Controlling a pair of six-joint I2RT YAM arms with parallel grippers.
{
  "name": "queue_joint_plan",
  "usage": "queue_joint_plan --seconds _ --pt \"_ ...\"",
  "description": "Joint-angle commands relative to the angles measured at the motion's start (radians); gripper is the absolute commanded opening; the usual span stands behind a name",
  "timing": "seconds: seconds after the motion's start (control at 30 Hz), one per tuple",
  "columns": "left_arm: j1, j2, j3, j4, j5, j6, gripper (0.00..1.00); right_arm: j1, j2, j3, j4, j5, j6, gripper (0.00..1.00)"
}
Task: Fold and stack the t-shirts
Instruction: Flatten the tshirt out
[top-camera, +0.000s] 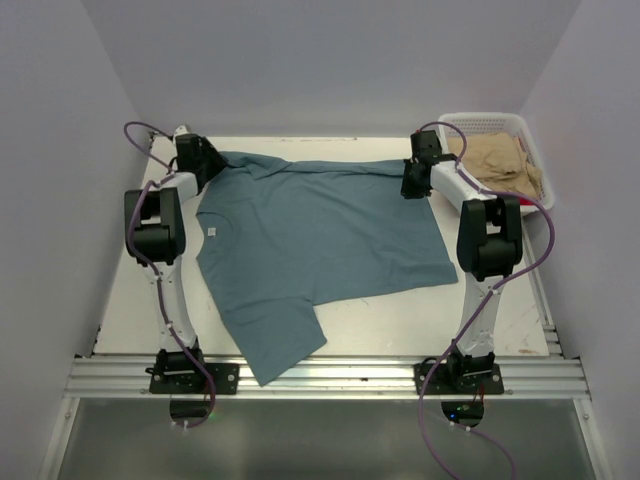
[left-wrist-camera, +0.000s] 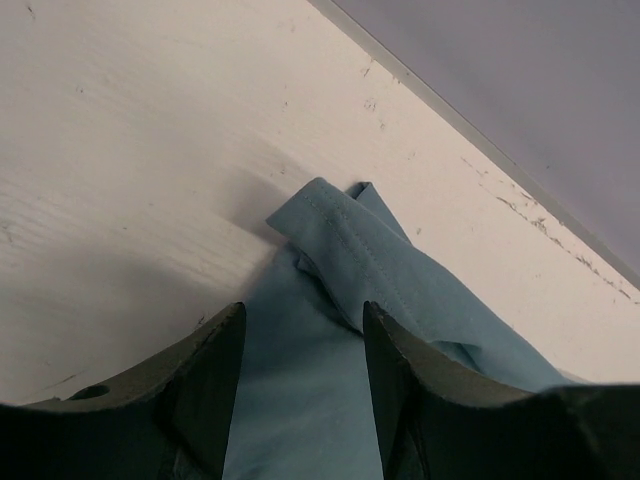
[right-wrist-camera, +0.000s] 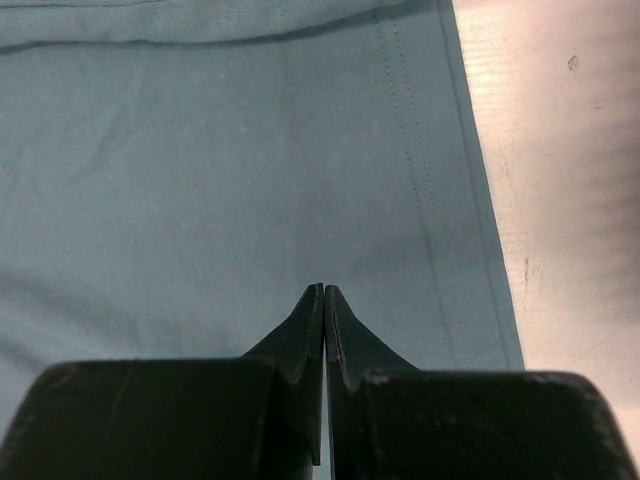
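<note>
T-shirt (top-camera: 320, 240): we see it spread flat mid-table, one sleeve overhanging the near edge.
Left gripper (left-wrist-camera: 302, 330): fingers apart astride the other sleeve, far left corner.
Right gripper (right-wrist-camera: 323, 292): fingers pressed together over the cloth, towards the far right corner.

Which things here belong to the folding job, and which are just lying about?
Job: blue t-shirt, spread flat; tan clothes in the basket, probably next; left gripper, jaws open over a sleeve; right gripper, jaws shut.
Just there: table; metal rail.
</note>
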Motion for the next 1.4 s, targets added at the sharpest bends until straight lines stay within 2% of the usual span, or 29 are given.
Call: queue_joint_plan --seconds 0.0,0.53,0.8,1.07,1.37 --pt "0.013 0.020 -0.017 0.124 0.045 -0.054 0.54 0.002 -0.045 -0.006 -0.006 0.026 -0.011 0.00" --pt "0.062 0.051 -0.076 0.333 0.071 -0.116 0.49 0.000 -0.036 -0.010 -0.017 0.047 -0.026 0.00" --pt "0.078 0.130 -0.017 0.419 0.166 -0.211 0.47 0.000 -0.029 -0.003 -0.023 0.051 -0.030 0.00" --pt "0.078 0.164 0.009 0.456 0.202 -0.252 0.43 0.000 -0.019 -0.006 -0.024 0.057 -0.037 0.00" --pt "0.079 0.138 -0.034 0.502 0.226 -0.263 0.20 -0.001 -0.016 -0.016 -0.020 0.051 -0.034 0.00"
